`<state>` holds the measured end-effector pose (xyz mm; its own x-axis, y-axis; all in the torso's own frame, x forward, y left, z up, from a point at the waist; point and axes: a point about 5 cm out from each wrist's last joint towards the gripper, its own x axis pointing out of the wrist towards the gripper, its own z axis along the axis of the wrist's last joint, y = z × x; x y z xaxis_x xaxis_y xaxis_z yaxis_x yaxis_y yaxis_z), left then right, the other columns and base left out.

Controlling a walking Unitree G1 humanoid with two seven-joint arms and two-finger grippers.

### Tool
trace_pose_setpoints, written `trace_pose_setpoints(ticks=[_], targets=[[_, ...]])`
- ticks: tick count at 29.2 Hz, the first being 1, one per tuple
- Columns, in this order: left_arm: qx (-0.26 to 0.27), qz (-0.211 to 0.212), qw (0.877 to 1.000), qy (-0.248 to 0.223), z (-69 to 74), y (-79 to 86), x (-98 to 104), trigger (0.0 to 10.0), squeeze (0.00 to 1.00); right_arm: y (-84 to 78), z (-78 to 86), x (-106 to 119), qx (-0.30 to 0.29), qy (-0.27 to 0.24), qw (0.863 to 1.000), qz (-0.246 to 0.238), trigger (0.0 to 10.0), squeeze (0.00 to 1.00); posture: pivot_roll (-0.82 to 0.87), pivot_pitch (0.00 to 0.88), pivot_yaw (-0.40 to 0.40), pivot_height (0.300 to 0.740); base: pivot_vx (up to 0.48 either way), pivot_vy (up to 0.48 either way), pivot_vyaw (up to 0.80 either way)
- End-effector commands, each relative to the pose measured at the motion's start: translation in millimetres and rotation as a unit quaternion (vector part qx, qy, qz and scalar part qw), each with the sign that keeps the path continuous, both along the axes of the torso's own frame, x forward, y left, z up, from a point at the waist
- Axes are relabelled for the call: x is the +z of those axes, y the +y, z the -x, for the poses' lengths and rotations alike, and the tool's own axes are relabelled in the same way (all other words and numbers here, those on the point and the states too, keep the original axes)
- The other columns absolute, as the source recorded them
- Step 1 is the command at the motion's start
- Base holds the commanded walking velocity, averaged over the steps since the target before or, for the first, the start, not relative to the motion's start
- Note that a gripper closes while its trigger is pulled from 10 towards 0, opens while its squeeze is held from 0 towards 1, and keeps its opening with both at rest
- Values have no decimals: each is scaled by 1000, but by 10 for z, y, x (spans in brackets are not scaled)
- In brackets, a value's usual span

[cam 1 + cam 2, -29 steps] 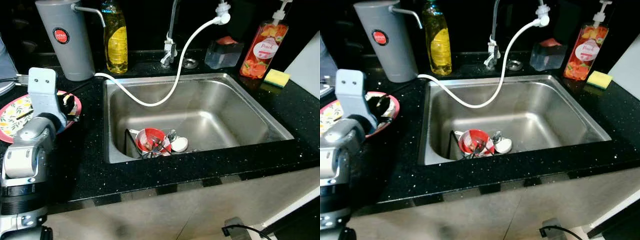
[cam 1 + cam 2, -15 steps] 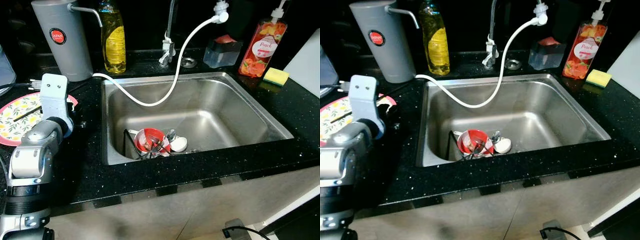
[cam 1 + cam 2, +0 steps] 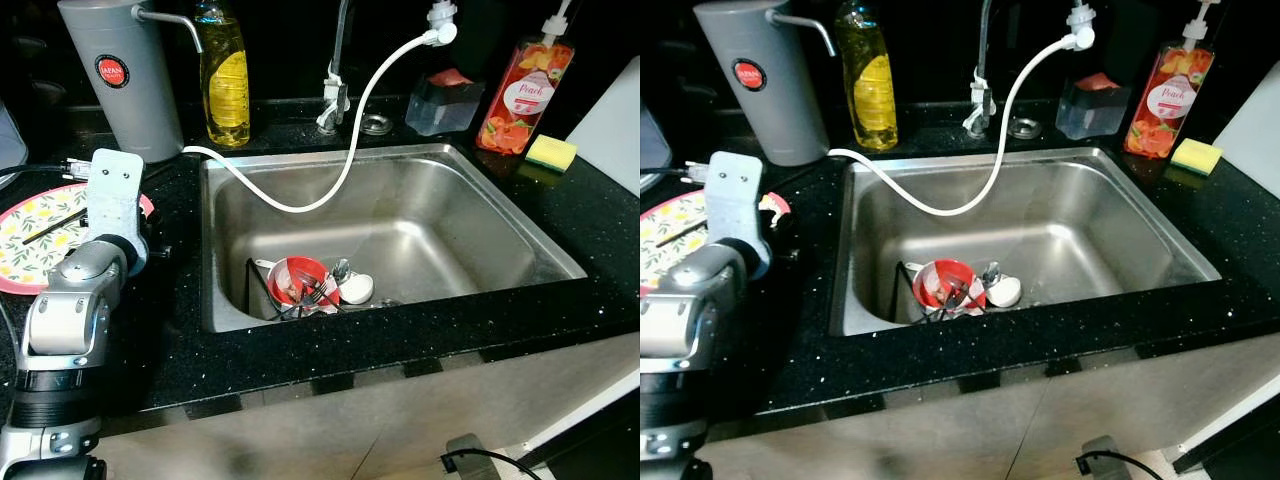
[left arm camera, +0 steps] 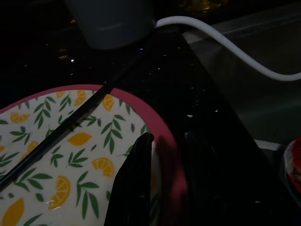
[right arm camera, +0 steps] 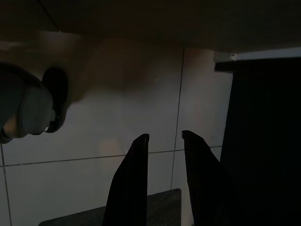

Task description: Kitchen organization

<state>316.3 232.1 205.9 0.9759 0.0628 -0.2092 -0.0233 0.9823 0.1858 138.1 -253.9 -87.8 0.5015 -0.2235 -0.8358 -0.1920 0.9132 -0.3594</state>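
sink [image 3: 520, 225]: dishes piled at its front-left corner, none moved yet imo | plate [image 3: 35, 235]: on the counter's left edge, stick across it | left gripper [image 4: 164, 155]: fingers a bit apart, straddling plate's rim, can't tell you if it's gripped | right gripper [image 5: 162, 141]: hanging idle, slightly open, empty

A pink-rimmed, lemon-patterned plate [image 3: 30, 235] lies flat on the counter left of the sink, a dark stick across it.
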Motion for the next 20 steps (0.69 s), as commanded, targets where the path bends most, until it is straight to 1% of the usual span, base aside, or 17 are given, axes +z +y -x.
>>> trace_pose_setpoints(ticks=[1, 17, 20], targets=[[5, -17, 1000, 12, 10, 12, -31, 10000, 0, 22, -5, -7, 9, 6, 1000, 0, 10000, 0, 98, 0, -43, 740, 0, 0, 0], [6, -22, 1000, 13, -11, 1, -28, 10000, 0, 47, 8, -19, 7, 7, 1000, -1, 10000, 0, 97, 0, -35, 740, 0, 0, 0], [4, -25, 1000, 14, -12, -9, -21, 10000, 0, 47, 57, -36, 6, 12, 1000, -1, 10000, 0, 86, 0, -24, 740, 0, 0, 0]])
